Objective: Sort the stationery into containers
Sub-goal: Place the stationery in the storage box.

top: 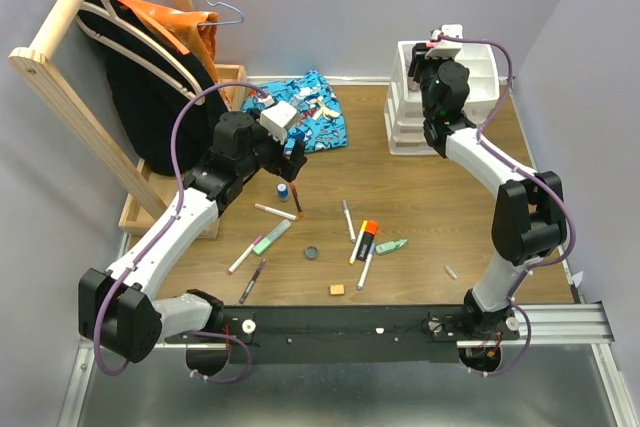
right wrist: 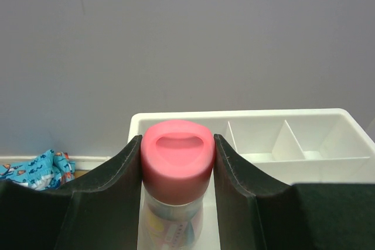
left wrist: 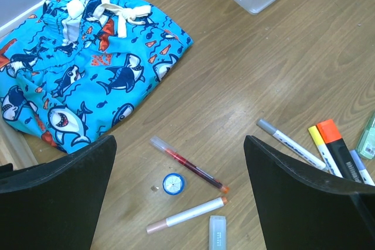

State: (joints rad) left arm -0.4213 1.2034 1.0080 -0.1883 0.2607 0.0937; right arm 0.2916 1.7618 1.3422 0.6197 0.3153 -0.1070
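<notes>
The pink-capped tube point(right wrist: 177, 157) stands upright, pinched in your right gripper point(right wrist: 177, 144), in what looks like the end compartment of the organiser point(right wrist: 328, 116); its base is hidden. It is already down between the walls; just let go. Your left gripper point(left wrist: 179, 144) hangs wide open above the loose pens point(left wrist: 190, 168).

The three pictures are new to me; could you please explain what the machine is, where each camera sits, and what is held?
Two robot arms are bolted at the table's near edge. The top view looks down from behind them; each wrist view looks out between that arm's own black fingers. The left gripper hangs open above loose pens, a small blue jar and a shark-print cloth. The right gripper clamps a pink-capped tube at the white organiser. More pens and an eraser lie on the table.
</notes>
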